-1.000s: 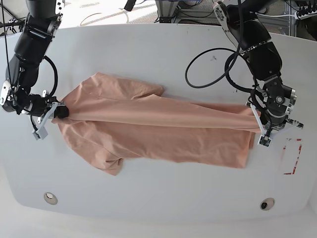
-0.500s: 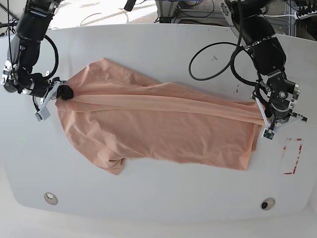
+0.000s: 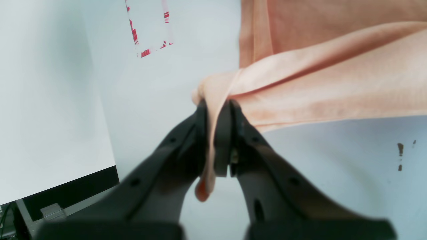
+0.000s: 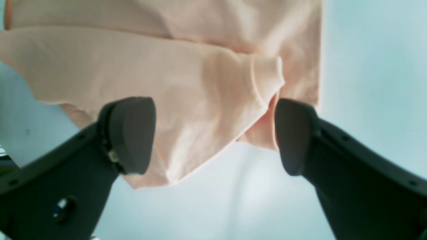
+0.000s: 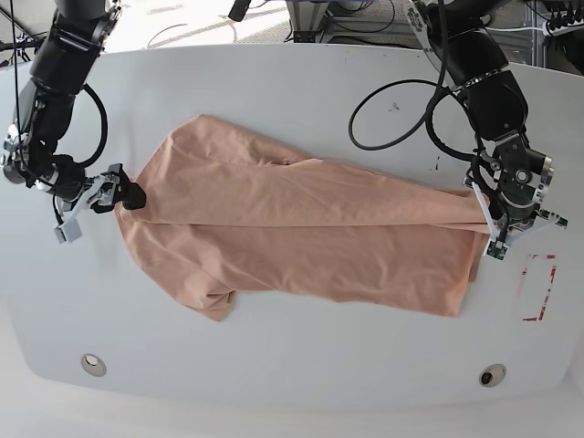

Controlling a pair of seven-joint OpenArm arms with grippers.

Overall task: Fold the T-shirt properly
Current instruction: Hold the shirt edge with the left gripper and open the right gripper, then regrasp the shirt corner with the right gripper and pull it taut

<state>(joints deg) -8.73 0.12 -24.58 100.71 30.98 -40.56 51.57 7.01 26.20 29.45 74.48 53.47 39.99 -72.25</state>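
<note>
The salmon-peach T-shirt (image 5: 292, 228) lies stretched across the white table (image 5: 301, 365), a long crease running along its middle. My left gripper (image 5: 494, 225) is at the shirt's right end. In the left wrist view this gripper (image 3: 217, 108) is shut on a pinched bunch of the T-shirt (image 3: 333, 83). My right gripper (image 5: 124, 193) sits at the shirt's left end. In the right wrist view it (image 4: 213, 136) stands wide open, and the T-shirt (image 4: 166, 66) lies loose between and beyond its fingers (image 4: 128, 133), unheld. The collar and emblem are hidden.
A white rectangle with red marks (image 5: 538, 287) lies on the table just right of the left gripper, also in the left wrist view as the marked rectangle (image 3: 150, 28). A black cable loop (image 5: 392, 119) hangs over the back right. Two round holes (image 5: 92, 365) sit near the front edge.
My right gripper has opened and let go of the shirt's left end, shifting slightly toward the front. The lifted fold has dropped flat. The left gripper keeps its hold in place.
</note>
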